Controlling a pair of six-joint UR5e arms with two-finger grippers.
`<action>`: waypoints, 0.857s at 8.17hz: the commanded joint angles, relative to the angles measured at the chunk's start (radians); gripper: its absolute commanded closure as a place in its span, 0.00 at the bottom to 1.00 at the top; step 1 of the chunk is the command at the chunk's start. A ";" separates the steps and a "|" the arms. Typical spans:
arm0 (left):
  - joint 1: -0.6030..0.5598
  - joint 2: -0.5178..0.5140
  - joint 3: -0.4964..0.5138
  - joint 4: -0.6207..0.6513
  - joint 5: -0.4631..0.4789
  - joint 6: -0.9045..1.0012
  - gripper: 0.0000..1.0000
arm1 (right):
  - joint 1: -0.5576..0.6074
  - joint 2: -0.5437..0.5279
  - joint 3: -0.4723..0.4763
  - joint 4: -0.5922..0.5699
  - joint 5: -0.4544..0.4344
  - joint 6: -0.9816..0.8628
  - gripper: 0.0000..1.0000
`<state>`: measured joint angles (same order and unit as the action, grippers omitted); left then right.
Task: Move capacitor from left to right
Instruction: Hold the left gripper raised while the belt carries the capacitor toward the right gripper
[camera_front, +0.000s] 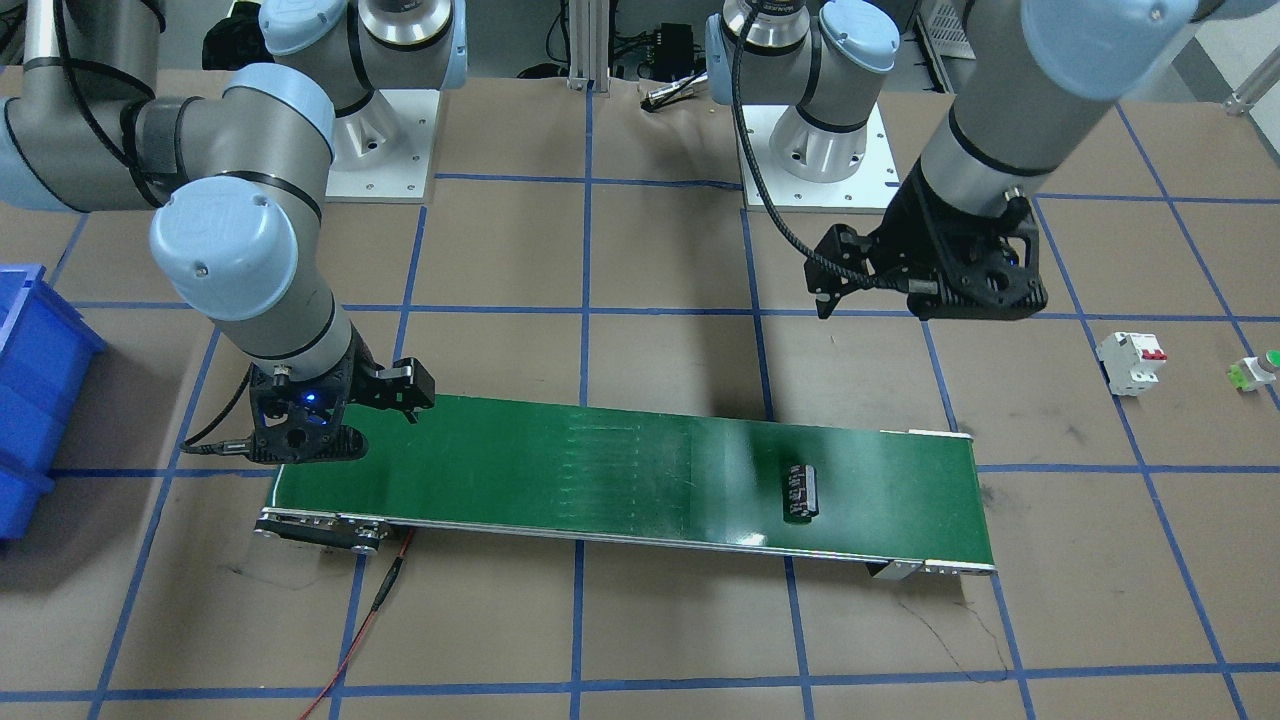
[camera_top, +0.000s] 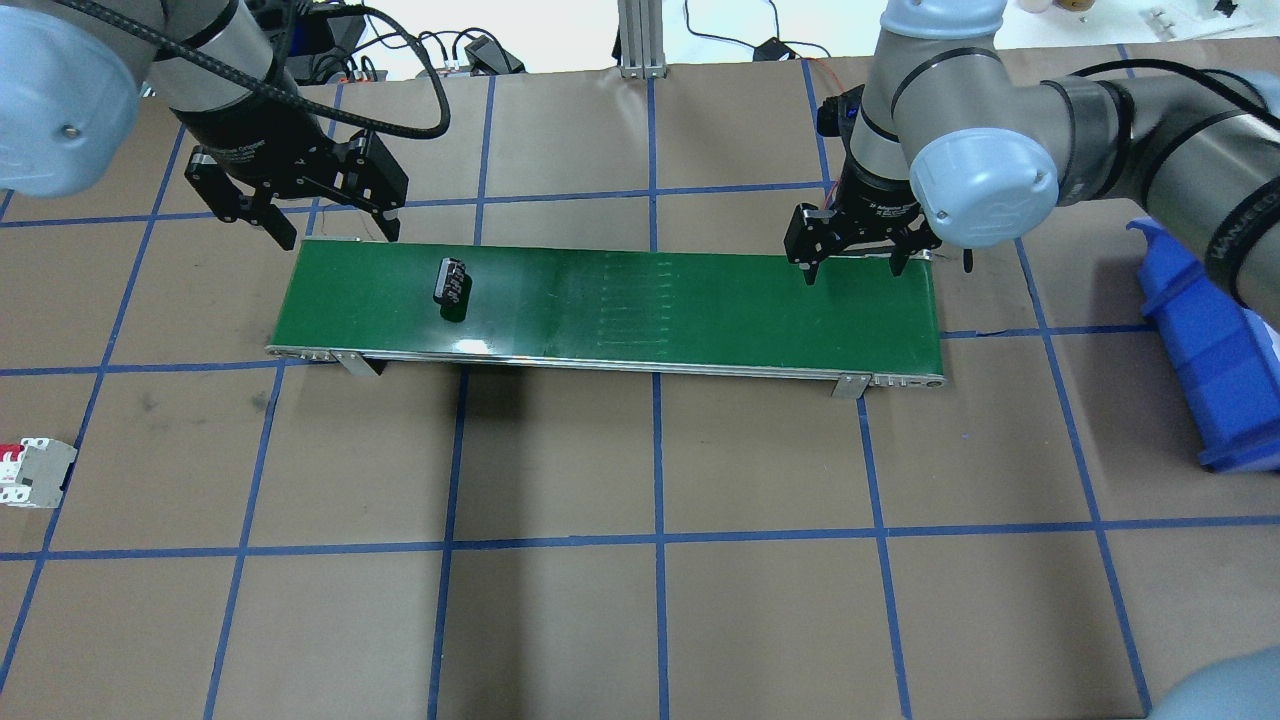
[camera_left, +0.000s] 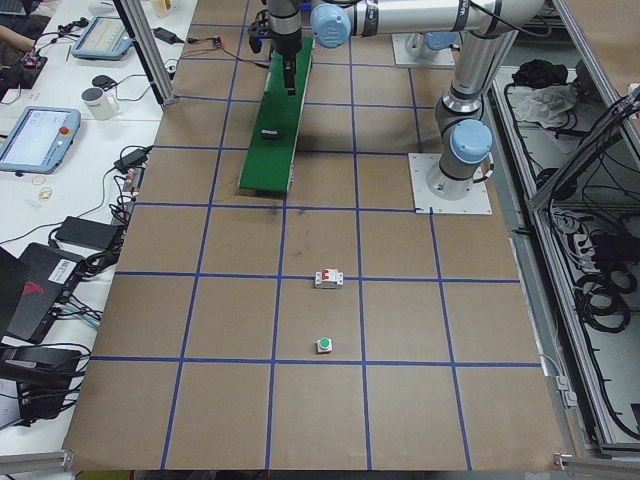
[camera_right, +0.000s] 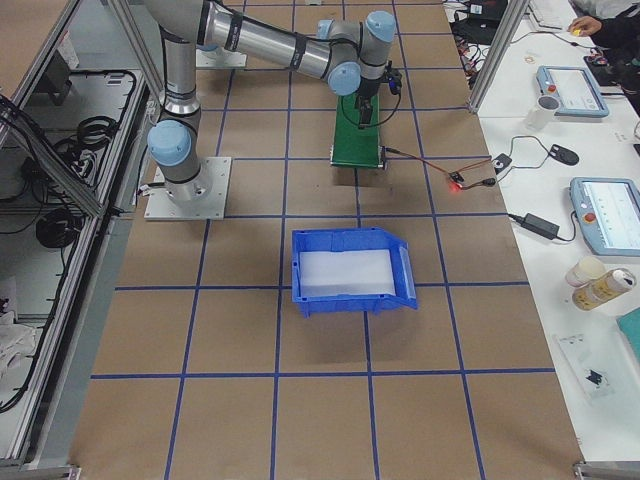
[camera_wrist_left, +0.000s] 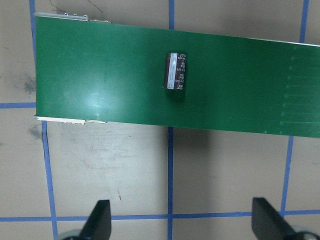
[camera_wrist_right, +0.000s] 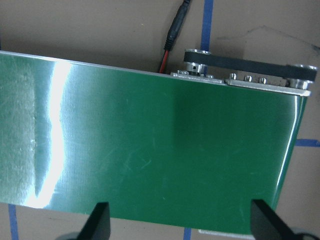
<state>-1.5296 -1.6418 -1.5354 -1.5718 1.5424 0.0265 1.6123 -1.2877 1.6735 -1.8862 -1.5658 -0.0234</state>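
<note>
Nearest us, facing the robot, our long green conveyor belt (camera_front: 600, 470) carries the small near-black cylindrical capacitor (camera_front: 801, 491), lying sideways toward the belt's left-arm end. Overhead, we see our left gripper (camera_top: 338, 232) raised near that end, our right gripper (camera_top: 853, 268) low over the opposite end; both gape wide, empty.

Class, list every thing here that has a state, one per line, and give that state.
Capacitor: lying on its side on the belt, unheld.
Left gripper: open, empty.
Right gripper: open, empty, over the belt.
Bin: empty.
</note>
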 joint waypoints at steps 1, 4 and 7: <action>-0.015 0.062 0.003 -0.036 0.024 0.009 0.00 | -0.038 0.025 0.049 -0.083 0.056 -0.010 0.00; -0.015 0.089 0.001 -0.028 0.120 0.009 0.00 | -0.081 -0.001 0.143 -0.249 0.187 -0.018 0.00; -0.017 0.085 -0.006 -0.010 0.018 0.012 0.00 | -0.095 0.001 0.187 -0.257 0.226 -0.069 0.03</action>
<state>-1.5458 -1.5579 -1.5404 -1.5876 1.6040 0.0323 1.5270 -1.2865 1.8306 -2.1320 -1.3731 -0.0722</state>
